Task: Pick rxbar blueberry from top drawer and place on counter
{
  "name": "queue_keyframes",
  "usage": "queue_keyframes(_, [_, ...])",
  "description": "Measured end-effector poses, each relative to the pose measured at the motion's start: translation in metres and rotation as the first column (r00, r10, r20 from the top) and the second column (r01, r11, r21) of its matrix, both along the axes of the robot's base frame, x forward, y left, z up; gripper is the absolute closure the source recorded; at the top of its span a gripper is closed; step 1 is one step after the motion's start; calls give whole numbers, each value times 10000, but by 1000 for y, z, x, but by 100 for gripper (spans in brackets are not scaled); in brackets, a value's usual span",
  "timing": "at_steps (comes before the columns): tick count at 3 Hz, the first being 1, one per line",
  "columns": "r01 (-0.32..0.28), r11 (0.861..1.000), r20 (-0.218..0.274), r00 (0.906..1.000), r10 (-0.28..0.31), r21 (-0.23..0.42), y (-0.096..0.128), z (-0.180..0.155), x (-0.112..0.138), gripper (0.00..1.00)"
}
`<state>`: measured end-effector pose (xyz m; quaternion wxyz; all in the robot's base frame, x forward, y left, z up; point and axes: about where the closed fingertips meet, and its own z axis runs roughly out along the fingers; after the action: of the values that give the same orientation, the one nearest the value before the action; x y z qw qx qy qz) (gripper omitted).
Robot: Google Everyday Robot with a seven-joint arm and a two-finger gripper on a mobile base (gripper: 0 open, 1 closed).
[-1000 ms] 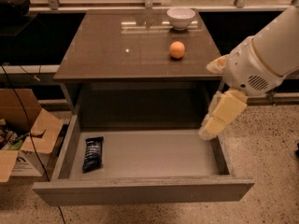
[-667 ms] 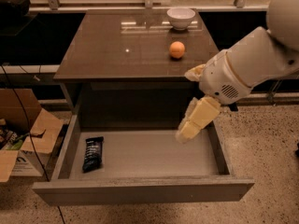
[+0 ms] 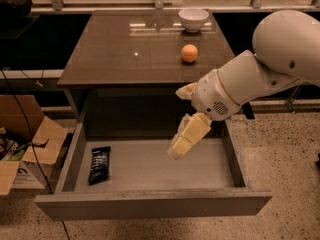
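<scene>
The rxbar blueberry (image 3: 99,164), a dark flat bar, lies on the grey bottom at the left side of the open top drawer (image 3: 150,204). The counter (image 3: 125,54) is the glossy brown tabletop above the drawer. My gripper (image 3: 180,146), with cream-coloured fingers pointing down and left, hangs over the middle of the drawer, well to the right of the bar and not touching it. It holds nothing. The white arm comes in from the upper right.
An orange ball (image 3: 189,53) and a white bowl (image 3: 193,19) sit on the counter's right part. An open cardboard box (image 3: 25,149) stands on the speckled floor left of the drawer. The drawer's side walls flank the gripper.
The arm and gripper have moved left and slightly down, from the drawer's right wall toward its middle. The bar has not moved.
</scene>
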<state>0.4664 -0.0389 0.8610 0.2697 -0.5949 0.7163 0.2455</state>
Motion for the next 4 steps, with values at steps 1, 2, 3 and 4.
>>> queue_keyframes(1, [33,9997,-133,9999,-30,225,8,-9,3,0])
queue_keyframes(2, [-137,9969,-186,9997,152,769,44,-36,19,0])
queue_keyframes(3, [-137,9928,-157,9998,157,1192,71,-58,32,0])
queue_keyframes(4, [-404,9853,-261,9986,453,1658,110,-90,40,0])
